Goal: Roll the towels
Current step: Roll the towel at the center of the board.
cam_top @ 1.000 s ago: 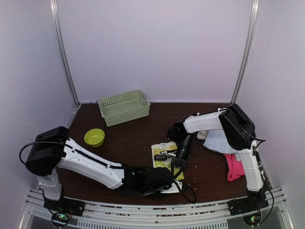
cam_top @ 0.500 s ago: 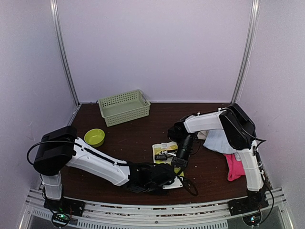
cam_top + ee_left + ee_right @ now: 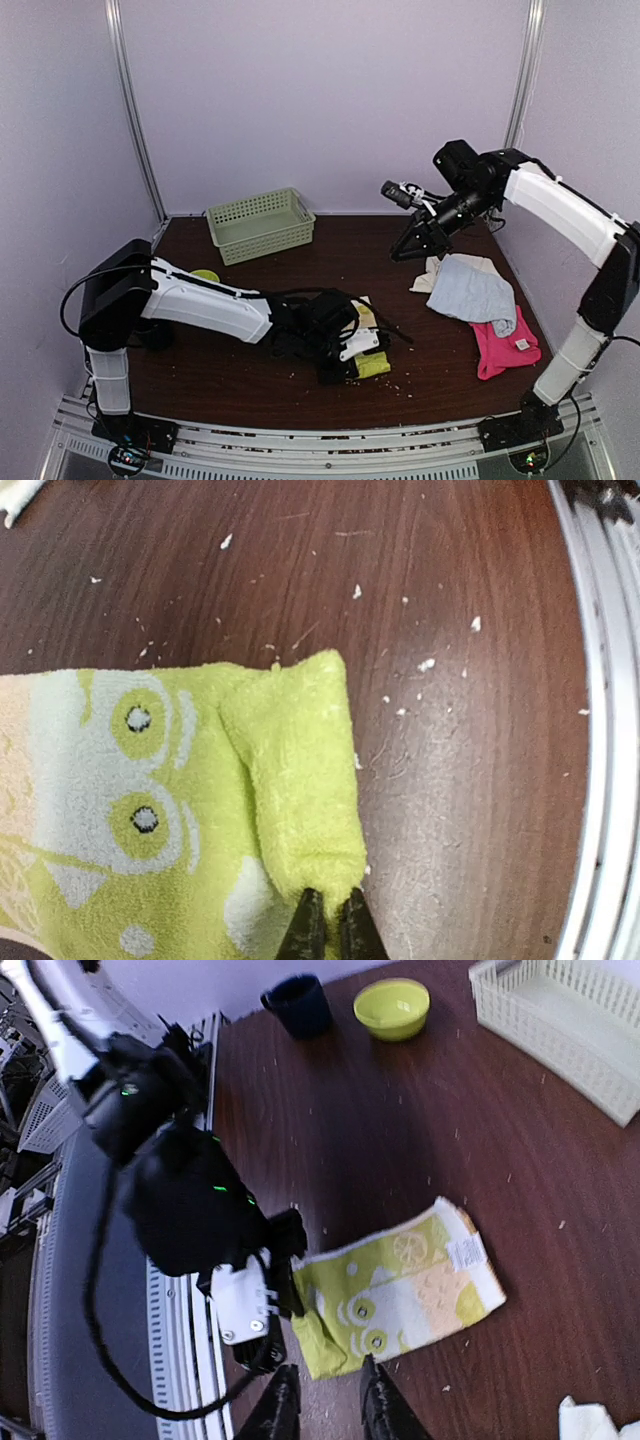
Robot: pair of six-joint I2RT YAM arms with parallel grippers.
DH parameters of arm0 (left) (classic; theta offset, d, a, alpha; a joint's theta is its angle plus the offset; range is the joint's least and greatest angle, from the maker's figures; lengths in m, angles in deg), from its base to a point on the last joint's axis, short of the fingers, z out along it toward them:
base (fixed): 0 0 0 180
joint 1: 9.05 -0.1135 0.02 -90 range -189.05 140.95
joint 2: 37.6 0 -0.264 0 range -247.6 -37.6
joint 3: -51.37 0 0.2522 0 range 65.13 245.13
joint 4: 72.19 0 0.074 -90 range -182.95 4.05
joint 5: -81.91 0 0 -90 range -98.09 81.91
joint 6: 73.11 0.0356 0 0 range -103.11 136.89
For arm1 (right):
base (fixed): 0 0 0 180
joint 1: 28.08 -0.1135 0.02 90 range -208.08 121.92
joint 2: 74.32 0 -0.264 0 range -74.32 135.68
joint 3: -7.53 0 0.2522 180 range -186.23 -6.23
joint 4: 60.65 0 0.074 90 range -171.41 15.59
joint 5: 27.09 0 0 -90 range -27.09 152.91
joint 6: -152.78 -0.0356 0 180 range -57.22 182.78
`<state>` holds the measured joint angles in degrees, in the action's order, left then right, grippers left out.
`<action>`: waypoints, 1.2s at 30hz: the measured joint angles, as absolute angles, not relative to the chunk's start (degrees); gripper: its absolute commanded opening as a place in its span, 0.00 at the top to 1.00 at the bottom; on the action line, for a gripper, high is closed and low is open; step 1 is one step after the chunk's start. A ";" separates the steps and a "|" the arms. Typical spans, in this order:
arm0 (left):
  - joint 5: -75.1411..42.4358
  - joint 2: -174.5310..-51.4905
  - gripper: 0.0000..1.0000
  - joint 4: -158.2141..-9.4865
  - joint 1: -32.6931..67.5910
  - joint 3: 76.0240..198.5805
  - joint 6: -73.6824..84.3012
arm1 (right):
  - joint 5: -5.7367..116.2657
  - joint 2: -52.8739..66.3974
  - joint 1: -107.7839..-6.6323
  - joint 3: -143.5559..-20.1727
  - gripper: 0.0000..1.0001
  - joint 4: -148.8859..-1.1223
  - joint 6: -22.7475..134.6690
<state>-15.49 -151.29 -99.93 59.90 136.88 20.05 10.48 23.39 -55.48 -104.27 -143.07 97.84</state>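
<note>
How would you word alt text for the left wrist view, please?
The left hand, shut, pinches the folded-over edge of a lime-green towel with pale print. The towel lies on a dark wood-grain table speckled with white lint.

Open table (image 3: 360, 262) between basket (image 3: 260, 226) and blue towel (image 3: 470, 290); the left arm (image 3: 210, 305) hems in the lime towel (image 3: 372, 363) from the left

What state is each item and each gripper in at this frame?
lime-green towel: flat, one end folded over
light blue towel: crumpled, unrolled
cream-white towel: crumpled, partly under the light blue towel
pink towel: crumpled, unrolled
basket: upright, empty
bowl: upright, empty
cup: upright
left gripper: shut on the lime-green towel's fold
right gripper: open, empty, raised
</note>
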 measured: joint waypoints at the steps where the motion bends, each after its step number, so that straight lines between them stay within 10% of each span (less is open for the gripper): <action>1: -19.42 -151.60 1.00 -100.72 58.45 137.88 18.56 | 9.96 19.24 -55.46 -101.93 0.76 -140.69 97.01; 9: -46.42 -162.77 1.00 -103.36 47.20 147.50 8.62 | 4.62 -4.50 -59.72 -88.12 0.76 -130.07 94.09; 21: -58.70 -167.58 0.99 -101.46 45.27 149.75 2.47 | 31.64 0.16 -82.95 -60.03 0.75 -120.47 97.95; 36: -60.52 -167.58 0.95 -99.69 44.99 148.53 1.27 | 47.42 12.33 -85.38 -56.80 0.63 -101.54 105.28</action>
<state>-60.52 -167.58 -99.69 44.99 148.53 1.27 47.42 12.33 -85.38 -56.80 -101.54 105.28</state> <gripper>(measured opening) 0.040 0.356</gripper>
